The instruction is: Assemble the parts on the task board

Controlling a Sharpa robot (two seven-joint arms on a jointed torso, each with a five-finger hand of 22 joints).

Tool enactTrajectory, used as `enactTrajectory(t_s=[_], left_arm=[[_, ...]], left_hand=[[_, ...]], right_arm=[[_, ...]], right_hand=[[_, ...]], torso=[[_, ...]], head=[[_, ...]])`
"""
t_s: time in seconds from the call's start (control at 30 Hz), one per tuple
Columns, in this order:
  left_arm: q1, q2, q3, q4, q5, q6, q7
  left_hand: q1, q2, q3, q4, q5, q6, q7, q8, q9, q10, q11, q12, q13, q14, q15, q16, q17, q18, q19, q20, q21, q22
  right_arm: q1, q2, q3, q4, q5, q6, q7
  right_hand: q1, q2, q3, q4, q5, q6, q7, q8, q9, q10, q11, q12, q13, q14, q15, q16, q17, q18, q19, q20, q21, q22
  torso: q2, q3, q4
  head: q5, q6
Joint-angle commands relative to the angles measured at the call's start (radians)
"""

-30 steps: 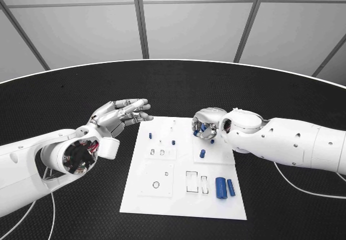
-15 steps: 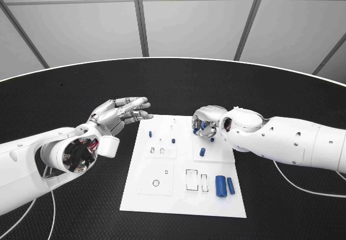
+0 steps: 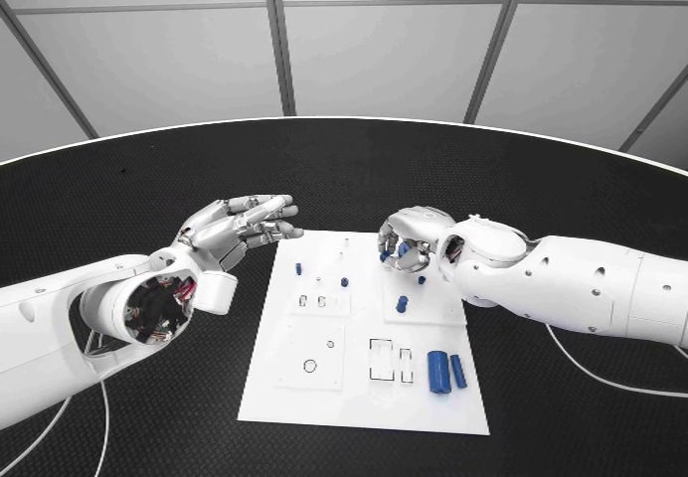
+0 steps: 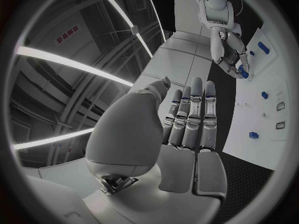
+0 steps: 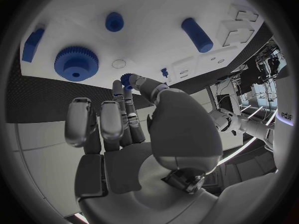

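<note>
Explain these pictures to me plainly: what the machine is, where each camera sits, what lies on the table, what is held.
This is a two-armed robot with silver many-fingered hands. One camera looks down from its head; one sits behind each wrist. On the round black table lies a white rectangular task board carrying small blue parts, among them two blue cylinders and a large blue toothed gear. The right hand pinches a small blue gear over the board. The left hand hangs beside the board, holding nothing.

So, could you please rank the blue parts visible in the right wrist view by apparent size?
1. Large blue toothed gear.
2. Blue cylinder.
3. Short blue round peg.
4. Tiny blue gear pinched by the right hand.
Camera nearness makes this unsure.
</note>
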Motion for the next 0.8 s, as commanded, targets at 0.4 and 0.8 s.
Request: enactTrajectory(t_s=[0.4,0.8], left_arm=[[0.003,0.002,0.0,0.001,0.0,-0.003,0.001],[0.018,0.015,0.0,-0.003,0.0,-0.005,0.001]], left_hand=[[-0.008,0.001,0.005,0.0,0.001,-0.004,0.001,-0.005,0.001,-0.006,-0.002,-0.007,0.001,-0.005,0.0,0.004,0.001,0.01,-0.007,0.0,0.003,0.001],[-0.008,0.0,0.007,-0.002,0.001,-0.005,0.002,-0.005,0.001,-0.006,-0.002,-0.007,0.001,-0.007,0.0,0.005,0.002,0.01,-0.008,0.001,0.004,0.001]], right_arm=[[0.009,0.087,0.017,-0.093,0.0,-0.049,-0.004],[0.013,0.171,0.03,-0.192,0.0,-0.07,0.009]], right_hand=[[-0.002,0.006,-0.006,0.002,0.006,0.004,-0.001,0.005,0.003,0.005,0.0,0.001,0.001,0.014,-0.007,0.008,0.003,-0.015,0.003,-0.004,0.005,0.005],[-0.002,0.005,-0.007,0.002,0.01,0.001,0.0,0.004,0.004,0.003,0.0,0.0,0.0,0.015,-0.007,0.01,0.006,-0.015,0.004,-0.005,0.006,0.006]], torso=[[0.008,-0.0116,0.0207],[0.019,-0.0217,0.032]], head=[[-0.001,0.026],[-0.008,0.04]])
